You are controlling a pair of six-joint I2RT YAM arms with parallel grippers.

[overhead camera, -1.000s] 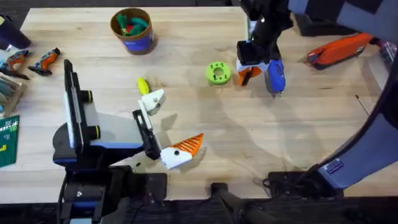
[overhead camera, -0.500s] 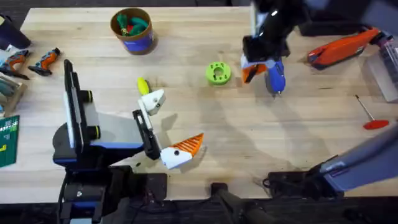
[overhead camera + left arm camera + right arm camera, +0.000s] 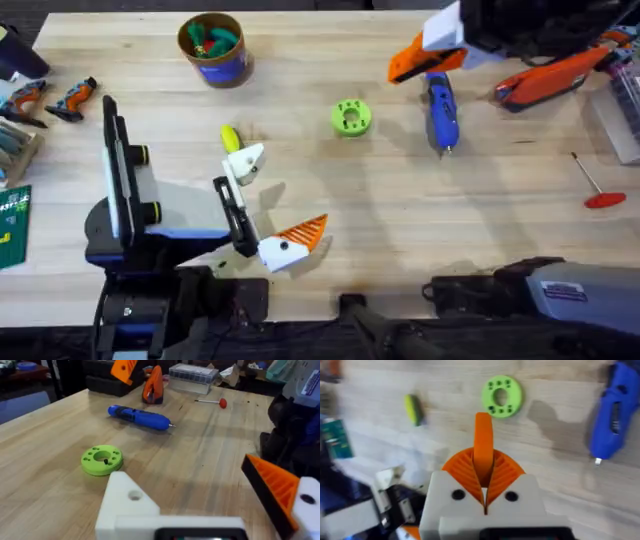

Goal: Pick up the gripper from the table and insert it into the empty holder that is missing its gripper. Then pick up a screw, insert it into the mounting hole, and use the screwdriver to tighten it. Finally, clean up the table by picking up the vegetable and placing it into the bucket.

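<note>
The right hand (image 3: 484, 477), its ribbed orange pads pressed together, clamps the smooth orange wedge gripper (image 3: 483, 445) above the wood-grain table (image 3: 400, 200).

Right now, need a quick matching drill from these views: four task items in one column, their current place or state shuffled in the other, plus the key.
Things:
1. gripper
2. holder
3. screwdriver
4. vegetable

Place or state:
A. Lying flat on the table near the far right, metal bit toward the near edge
B. Pinched between the right gripper's orange pads, off the table
C. Bare white mount on the left arm, no orange tip
D. Lying on the wood just beyond the bare mount

Pairs: 1-B, 2-C, 3-A, 4-D
</note>
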